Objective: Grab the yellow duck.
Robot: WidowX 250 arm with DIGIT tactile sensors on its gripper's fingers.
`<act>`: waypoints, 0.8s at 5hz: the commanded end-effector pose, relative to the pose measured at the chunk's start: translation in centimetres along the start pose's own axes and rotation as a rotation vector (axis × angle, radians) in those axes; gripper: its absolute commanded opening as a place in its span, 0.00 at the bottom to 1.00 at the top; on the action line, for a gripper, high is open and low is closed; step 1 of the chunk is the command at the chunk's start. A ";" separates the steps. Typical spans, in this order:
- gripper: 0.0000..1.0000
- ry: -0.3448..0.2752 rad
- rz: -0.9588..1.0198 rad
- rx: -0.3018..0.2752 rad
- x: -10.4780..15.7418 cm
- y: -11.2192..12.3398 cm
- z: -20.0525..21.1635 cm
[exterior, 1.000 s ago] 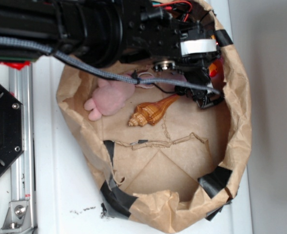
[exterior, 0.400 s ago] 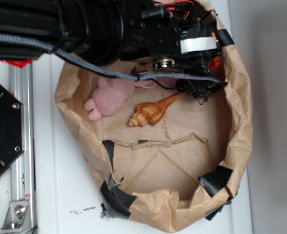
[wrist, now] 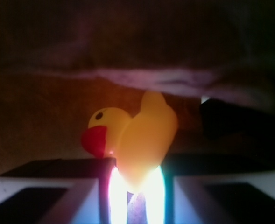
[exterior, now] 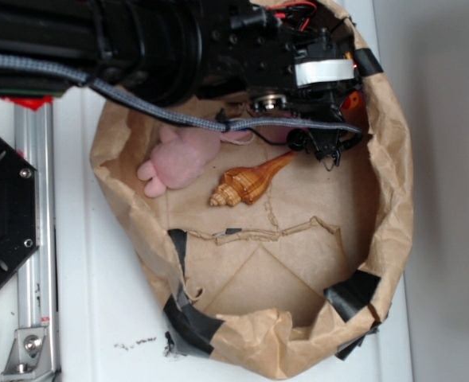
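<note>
The yellow duck fills the middle of the wrist view, glossy, with a red-orange beak pointing left. Its lower body sits pinched between my two fingers. My gripper is shut on it, with bright light showing in the narrow gap beside it. In the exterior view my gripper reaches into the far right of the brown paper bag, close to its wall. The arm and fingers hide the duck there; only an orange bit shows by the bag wall, and I cannot tell what it is.
A pink plush lies at the bag's far left. An orange-brown spiral seashell lies beside it, left of my gripper. Black tape patches the bag's rim. A metal rail runs along the left.
My fingers were spread wide a second ago; they have since closed together and shifted slightly up. Nothing has moved in the last half second.
</note>
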State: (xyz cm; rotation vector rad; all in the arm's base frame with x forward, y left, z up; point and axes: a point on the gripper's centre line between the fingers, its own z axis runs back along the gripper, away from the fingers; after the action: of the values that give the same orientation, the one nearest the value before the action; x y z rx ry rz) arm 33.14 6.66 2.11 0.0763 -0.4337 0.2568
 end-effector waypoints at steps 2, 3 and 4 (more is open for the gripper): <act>0.00 -0.037 -0.032 -0.085 -0.4 -1.0 2.3; 0.00 -0.044 -0.055 -0.206 -1.2 -3.6 6.0; 0.00 -0.016 -0.094 -0.296 -2.1 -5.1 8.1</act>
State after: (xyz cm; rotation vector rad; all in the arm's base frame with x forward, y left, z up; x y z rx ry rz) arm 29.33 -0.04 7.07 -0.1940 -0.4182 0.1326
